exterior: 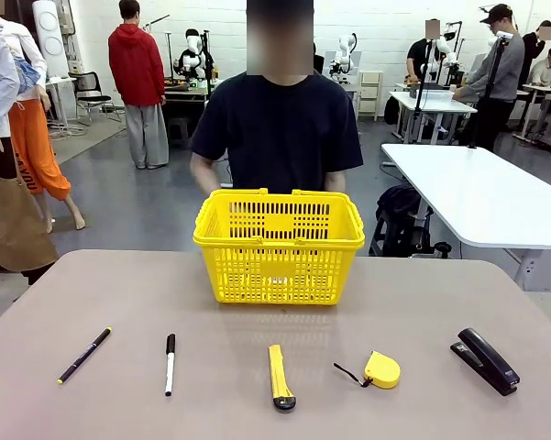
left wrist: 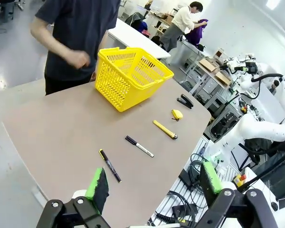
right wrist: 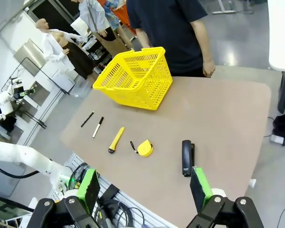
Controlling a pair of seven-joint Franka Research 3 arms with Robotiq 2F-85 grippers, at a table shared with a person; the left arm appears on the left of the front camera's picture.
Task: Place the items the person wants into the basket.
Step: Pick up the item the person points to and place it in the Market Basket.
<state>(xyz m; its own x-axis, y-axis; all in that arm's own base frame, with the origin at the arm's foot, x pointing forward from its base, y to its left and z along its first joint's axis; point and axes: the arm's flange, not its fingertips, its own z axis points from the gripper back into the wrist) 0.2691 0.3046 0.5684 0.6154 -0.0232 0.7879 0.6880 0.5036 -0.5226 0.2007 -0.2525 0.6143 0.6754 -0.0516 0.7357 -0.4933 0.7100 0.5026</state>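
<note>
The yellow basket (exterior: pixel 279 247) (left wrist: pixel 131 76) (right wrist: pixel 136 77) stands at the table's far middle, just in front of the person (exterior: pixel 277 124). Along the near edge lie a black pen with a yellow tip (exterior: pixel 84 355) (left wrist: pixel 109 165) (right wrist: pixel 87 119), a yellow-and-black utility knife (exterior: pixel 280 376) (left wrist: pixel 165 129) (right wrist: pixel 116 139) and a black stapler (exterior: pixel 485 360) (left wrist: pixel 184 101) (right wrist: pixel 187 157). My left gripper (left wrist: pixel 153 184) hovers open high above the table's left end. My right gripper (right wrist: pixel 145 187) hovers open above the near edge by the stapler. Both hold nothing.
A white marker with a black cap (exterior: pixel 170 363) (left wrist: pixel 139 146) (right wrist: pixel 98 127) lies between pen and knife. A small yellow tape measure (exterior: pixel 380 369) (left wrist: pixel 177 114) (right wrist: pixel 144 148) rests between knife and stapler. The person's hands (left wrist: pixel 77 59) hang behind the basket. A white table (exterior: pixel 481 197) stands at the far right.
</note>
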